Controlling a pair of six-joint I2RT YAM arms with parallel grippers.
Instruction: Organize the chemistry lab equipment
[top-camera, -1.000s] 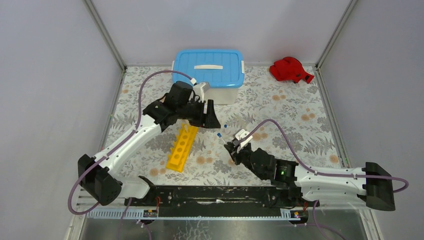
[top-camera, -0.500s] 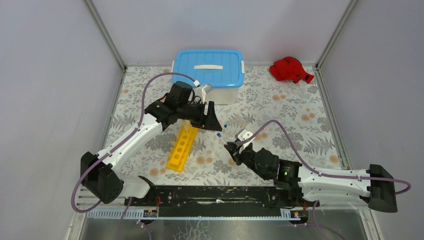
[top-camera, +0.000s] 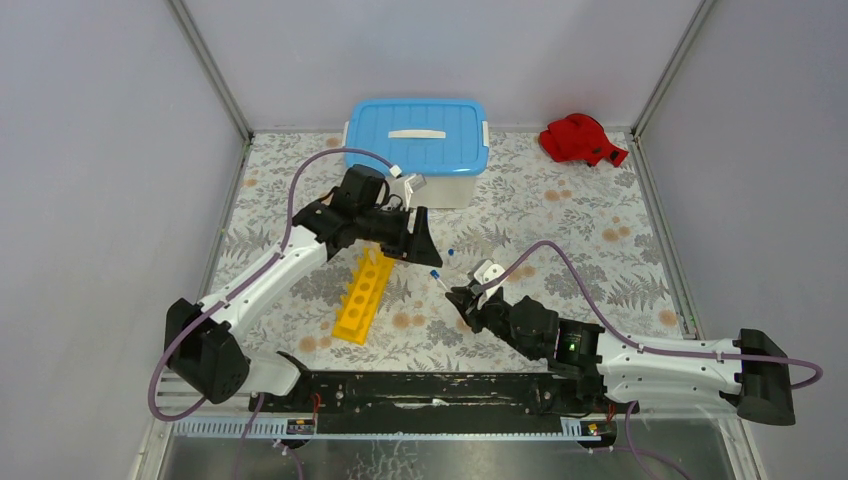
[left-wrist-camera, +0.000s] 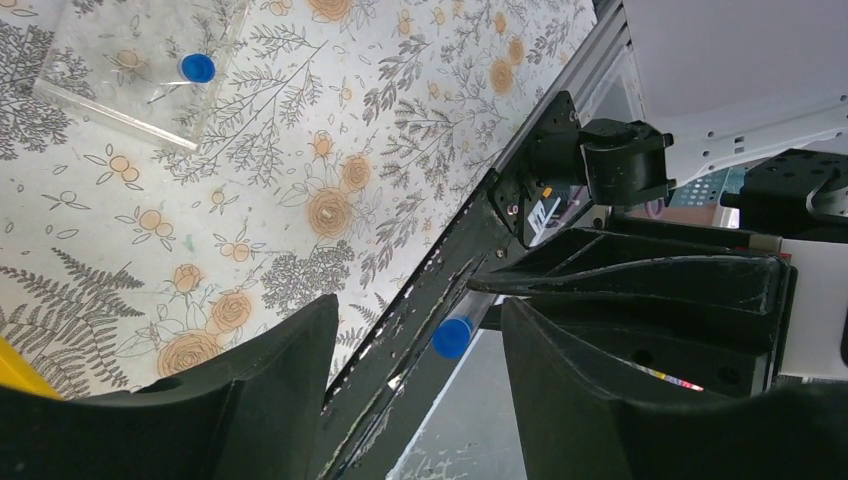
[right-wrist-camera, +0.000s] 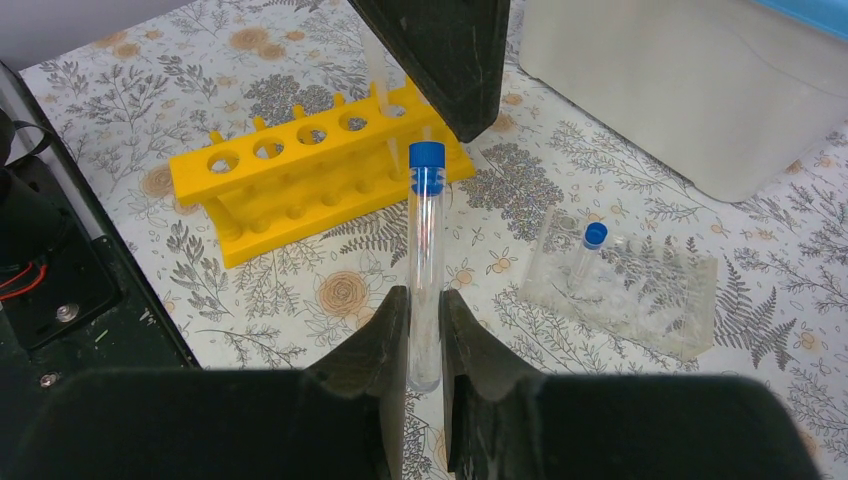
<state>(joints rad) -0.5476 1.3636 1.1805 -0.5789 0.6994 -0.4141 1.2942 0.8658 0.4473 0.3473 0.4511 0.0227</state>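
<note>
My right gripper (right-wrist-camera: 425, 300) is shut on a clear blue-capped tube (right-wrist-camera: 425, 230) and holds it tilted above the table; in the top view the gripper (top-camera: 458, 298) sits right of the yellow test-tube rack (top-camera: 365, 292). My left gripper (top-camera: 418, 240) is open and empty above the rack's far end, facing the right gripper. In the left wrist view the held tube (left-wrist-camera: 452, 337) shows between the left gripper's (left-wrist-camera: 420, 345) open jaws. A second small blue-capped tube (right-wrist-camera: 590, 240) stands in a clear block (right-wrist-camera: 630, 290). The rack (right-wrist-camera: 310, 180) has several empty holes. The black wire ring stand is out of view.
A white tub with a blue lid (top-camera: 418, 140) stands at the back centre, just behind the left gripper. A red cloth (top-camera: 580, 140) lies at the back right. The clear block with its tube (top-camera: 451, 252) sits behind the right gripper.
My right gripper has barely moved. The left arm has shifted a little; its jaws stay open.
</note>
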